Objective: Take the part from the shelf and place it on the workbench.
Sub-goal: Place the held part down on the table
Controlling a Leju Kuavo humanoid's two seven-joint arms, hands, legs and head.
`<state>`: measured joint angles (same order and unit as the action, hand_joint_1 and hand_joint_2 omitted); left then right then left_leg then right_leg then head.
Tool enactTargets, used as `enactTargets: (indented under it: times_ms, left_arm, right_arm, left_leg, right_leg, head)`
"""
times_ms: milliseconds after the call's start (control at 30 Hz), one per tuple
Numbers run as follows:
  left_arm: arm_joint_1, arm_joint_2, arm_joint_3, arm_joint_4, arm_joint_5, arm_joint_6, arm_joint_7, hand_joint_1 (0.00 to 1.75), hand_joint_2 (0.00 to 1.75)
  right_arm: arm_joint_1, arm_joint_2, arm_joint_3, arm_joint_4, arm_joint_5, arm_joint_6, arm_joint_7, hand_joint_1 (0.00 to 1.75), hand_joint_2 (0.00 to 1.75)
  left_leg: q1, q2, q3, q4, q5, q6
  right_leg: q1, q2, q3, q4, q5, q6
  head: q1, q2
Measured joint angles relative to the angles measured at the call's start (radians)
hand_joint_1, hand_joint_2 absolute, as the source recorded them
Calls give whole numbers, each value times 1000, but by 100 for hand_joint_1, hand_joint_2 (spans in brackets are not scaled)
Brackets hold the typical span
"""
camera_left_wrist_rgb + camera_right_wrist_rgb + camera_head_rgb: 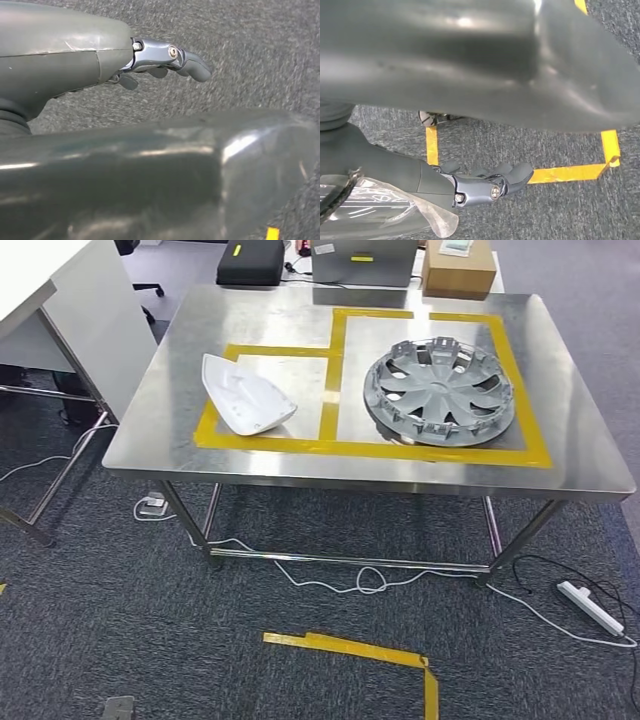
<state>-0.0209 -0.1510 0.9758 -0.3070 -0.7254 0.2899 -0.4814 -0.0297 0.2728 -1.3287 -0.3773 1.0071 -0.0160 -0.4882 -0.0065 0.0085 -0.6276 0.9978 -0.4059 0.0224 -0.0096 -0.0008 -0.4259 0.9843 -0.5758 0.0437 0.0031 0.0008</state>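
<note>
Parts, a white shell (247,397) and grey wheel cover (438,390), lie on the bench (173,400); left robot hand (166,57) and right robot hand (486,182) hang released, grasping nothing.

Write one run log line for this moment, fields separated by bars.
white part and hubcap on workbench | left hand open, hanging | right hand open, hanging

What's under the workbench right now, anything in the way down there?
Under the workbench, on grey carpet, a white cable loops past its legs, and a white plug box lies by the near-left leg. The tabletop hides the floor farther back.
</note>
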Motion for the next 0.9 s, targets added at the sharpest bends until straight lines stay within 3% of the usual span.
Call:
enactTargets:
  times_ms: [33, 100, 133, 167, 200, 267, 300, 333, 367, 433, 500, 533, 600, 633, 700, 767, 800, 833, 867, 900]
  left_arm:
    - [-1, 0, -6, 4, -12, -4, 2, 0, 0]
    - [-1, 1, -18, 12, -31, -10, 4, 0, 0]
    - [0, 2, -22, 16, -35, -12, 6, 0, 0]
    - [2, 3, -26, 20, -38, -13, 7, 0, 0]
    - [2, 3, -28, 23, -40, -13, 8, 0, 0]
    - [2, 2, -34, 28, -42, -14, 9, 0, 0]
    - [2, 2, -37, 29, -42, -14, 9, 0, 0]
    - [1, 2, -39, 30, -42, -15, 9, 0, 0]
    - [1, 3, -41, 31, -42, -15, 9, 0, 0]
    - [1, 3, -44, 32, -42, -16, 10, 0, 0]
    - [1, 4, -45, 33, -42, -16, 10, 0, 0]
    - [1, 5, -45, 33, -42, -16, 10, 0, 0]
    - [1, 5, -46, 34, -42, -16, 10, 0, 0]
    - [0, 5, -46, 35, -42, -16, 10, 0, 0]
    - [-2, 4, -46, 37, -42, -16, 10, 0, 0]
    - [-3, 4, -47, 37, -42, -16, 10, 0, 0]
    - [-3, 4, -47, 37, -42, -16, 10, 0, 0]
    - [-3, 4, -47, 38, -41, -18, 10, 0, 0]
    - [-3, 4, -47, 38, -40, -20, 11, 0, 0]
    - [-4, 4, -47, 39, -38, -24, 11, 0, 0]
  right_arm:
    - [-2, -1, 0, 3, 4, 0, 0, 0, 0]
    - [-3, -3, 0, 10, 10, 0, -1, 0, 0]
    - [-3, -4, 0, 13, 11, 0, -1, 0, 0]
    - [-3, -5, 0, 15, 12, 0, -1, 0, 0]
    - [-3, -6, 0, 17, 13, 0, -1, 0, 0]
    - [-3, -8, 0, 19, 14, 0, -1, 0, 0]
    - [-3, -10, 0, 20, 14, 0, -2, 0, 0]
    - [-3, -11, 0, 21, 14, 0, -2, 0, 0]
    - [-3, -12, 0, 22, 14, 0, -2, 0, 0]
    - [-4, -12, 0, 23, 14, 0, -2, 0, 0]
    - [-4, -12, 0, 25, 14, 0, -2, 0, 0]
    - [-5, -12, 0, 27, 14, 0, -2, 0, 0]
    - [-5, -12, -1, 29, 15, 0, -2, 0, 0]
    - [-4, -13, -1, 29, 15, 0, -2, 0, 0]
    - [-3, -14, -1, 30, 15, 0, -3, 0, 0]
    - [-4, -15, -1, 30, 16, 0, -3, 0, 0]
    - [-4, -16, -1, 31, 17, 0, -3, 0, 0]
    - [-4, -18, -1, 31, 18, 0, -5, 0, 0]
    - [-4, -21, -1, 32, 19, 2, -8, 0, 0]
    - [-4, -25, -1, 34, 21, 3, -11, 0, 0]
  left_leg:
    - [-1, 0, -6, 1, 10, -5]
    - [0, -1, -13, 0, 26, -15]
    - [1, -3, -18, 6, 13, -21]
    - [3, -4, -25, 27, -17, -27]
    - [5, -5, -34, 68, -66, -33]
    - [9, -5, -55, 194, -168, -40]
    - [10, -5, -58, 251, -193, -42]
    - [10, -5, -50, 281, -194, -42]
    - [10, -5, -26, 274, -176, -40]
    - [9, -6, 66, 159, -129, -29]
    - [4, -6, 146, 28, -118, -16]
    - [1, -7, 162, -6, -120, -11]
    - [-2, -6, 158, -26, -114, -1]
    - [0, -4, 151, -33, -105, 5]
    - [5, -1, 132, -45, -84, 19]
    - [4, 0, 104, -43, -61, 25]
    - [4, 1, 88, -40, -50, 25]
    - [3, 1, 72, -38, -40, 24]
    - [4, 1, 56, -35, -29, 22]
    - [4, 1, 40, -31, -19, 19]
  right_leg:
    - [2, 1, 14, -31, -6, -5]
    - [3, -2, 1, -39, 2, -21]
    - [2, -5, -7, -38, 10, -30]
    - [1, -7, -17, -38, 19, -40]
    - [0, -10, -27, -38, 30, -47]
    - [3, -14, -48, -35, 49, -54]
    - [4, -16, -61, -31, 59, -54]
    - [5, -18, -75, -25, 68, -53]
    - [6, -19, -90, -19, 76, -52]
    - [8, -19, -116, -6, 87, -49]
    - [11, -20, -132, 2, 99, -42]
    - [10, -21, -138, 3, 107, -36]
    - [9, -21, -150, 3, 122, -23]
    - [9, -19, -157, 7, 117, -18]
    - [8, -11, -183, 57, 55, -8]
    - [5, -4, -219, 178, -41, 0]
    - [3, -3, -229, 238, -69, 3]
    - [3, -3, -227, 276, -73, 6]
    - [1, -3, -210, 281, -54, 8]
    - [0, -3, -177, 251, -23, 9]
  head:
    - [0, 0]
    - [1, 0]
    - [0, 0]
    - [-3, 0]
    - [-5, 0]
    - [-10, 0]
    - [-10, 0]
    - [-10, 0]
    - [-10, 0]
    - [-10, 0]
    - [-10, 0]
    - [-9, 0]
    - [-10, 0]
    - [-10, 0]
    - [-6, 0]
    - [-2, 0]
    - [-1, 0]
    - [-1, 0]
    - [-1, 0]
    - [-1, 0]
